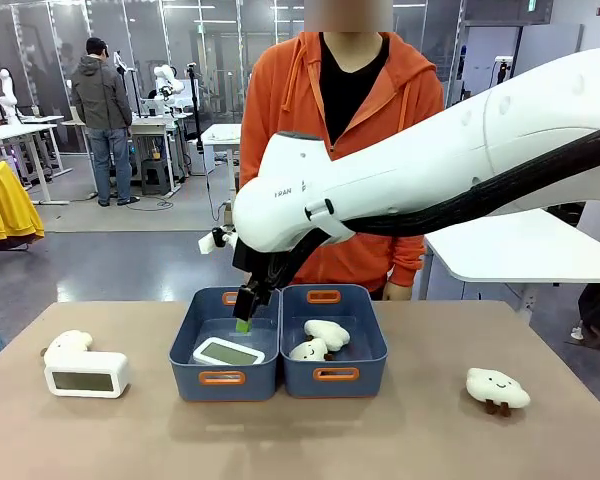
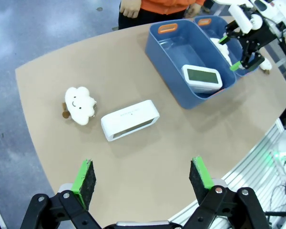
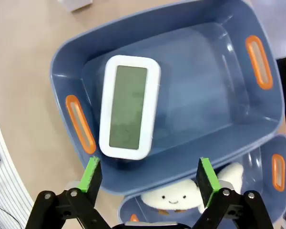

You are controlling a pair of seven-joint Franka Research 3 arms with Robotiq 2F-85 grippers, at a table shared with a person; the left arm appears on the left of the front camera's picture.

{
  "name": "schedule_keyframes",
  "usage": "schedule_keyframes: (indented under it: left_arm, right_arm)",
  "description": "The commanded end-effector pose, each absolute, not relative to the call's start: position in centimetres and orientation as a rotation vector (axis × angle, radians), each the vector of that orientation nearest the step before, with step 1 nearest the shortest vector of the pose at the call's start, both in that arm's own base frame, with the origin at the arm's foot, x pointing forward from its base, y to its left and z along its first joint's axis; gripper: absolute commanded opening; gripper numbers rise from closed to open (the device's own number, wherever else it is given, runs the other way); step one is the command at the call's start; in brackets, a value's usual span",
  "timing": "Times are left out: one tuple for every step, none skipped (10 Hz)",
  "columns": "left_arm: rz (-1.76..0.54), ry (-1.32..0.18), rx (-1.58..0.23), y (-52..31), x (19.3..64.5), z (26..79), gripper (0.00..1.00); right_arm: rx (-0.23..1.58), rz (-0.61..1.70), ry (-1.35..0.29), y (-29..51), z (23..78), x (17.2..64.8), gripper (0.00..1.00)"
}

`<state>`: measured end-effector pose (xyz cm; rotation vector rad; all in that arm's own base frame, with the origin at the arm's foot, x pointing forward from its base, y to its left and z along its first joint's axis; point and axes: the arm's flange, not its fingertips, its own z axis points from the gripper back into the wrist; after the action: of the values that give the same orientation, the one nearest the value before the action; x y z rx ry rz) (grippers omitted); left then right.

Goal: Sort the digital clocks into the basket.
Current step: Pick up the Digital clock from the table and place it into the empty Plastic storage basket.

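One white digital clock point(image 1: 228, 351) lies face up inside the left slate-blue basket point(image 1: 192, 381). My right gripper point(image 1: 245, 318) hangs open just above that basket with nothing between its fingers. In the right wrist view the clock point(image 3: 129, 107) rests on the floor of the basket point(image 3: 219, 62), beyond the open gripper point(image 3: 148, 174). The second clock point(image 1: 86, 377) stands on the table at the left. The left wrist view looks down on this clock point(image 2: 130, 119) from high up, with my left gripper point(image 2: 142, 175) open, apart from it. Farther off are the basket point(image 2: 168, 57) and the right gripper point(image 2: 231, 53).
A second identical bin point(image 1: 366, 372) touches the basket's right side and holds two cloud plush toys point(image 1: 325, 333). Another cloud toy point(image 1: 68, 343) sits behind the table clock, and one more point(image 1: 496, 388) at the right. A person in an orange hoodie point(image 1: 280, 90) stands at the far edge.
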<state>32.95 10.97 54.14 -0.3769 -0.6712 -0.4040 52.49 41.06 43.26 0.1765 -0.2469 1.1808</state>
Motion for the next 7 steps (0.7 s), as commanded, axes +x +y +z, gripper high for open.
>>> schedule_keyframes:
  left_arm:
    - [-0.419, -0.660, -0.374, 11.19, 32.96, 54.38, 1.00]
    - [-0.419, -0.660, -0.374, 11.19, 32.96, 54.38, 1.00]
    - [-0.419, -0.660, -0.374, 11.19, 32.96, 54.38, 1.00]
    - [-0.419, -0.660, -0.374, 11.19, 32.96, 54.38, 1.00]
    - [-0.419, -0.660, -0.374, 11.19, 32.96, 54.38, 1.00]
    - [-0.419, -0.660, -0.374, 11.19, 32.96, 54.38, 1.00]
    - [-0.419, -0.660, -0.374, 11.19, 32.96, 54.38, 1.00]
  right_arm:
    - [0.172, 1.209, -0.235, 41.73, 42.41, 52.45, 1.00]
    - [0.172, 1.209, -0.235, 41.73, 42.41, 52.45, 1.00]
    - [0.172, 1.209, -0.235, 41.73, 42.41, 52.45, 1.00]
    - [0.172, 1.209, -0.235, 41.73, 42.41, 52.45, 1.00]
    - [0.172, 1.209, -0.235, 41.73, 42.41, 52.45, 1.00]
    - [0.172, 1.209, -0.235, 41.73, 42.41, 52.45, 1.00]
    - [0.172, 1.209, -0.235, 41.73, 42.41, 52.45, 1.00]
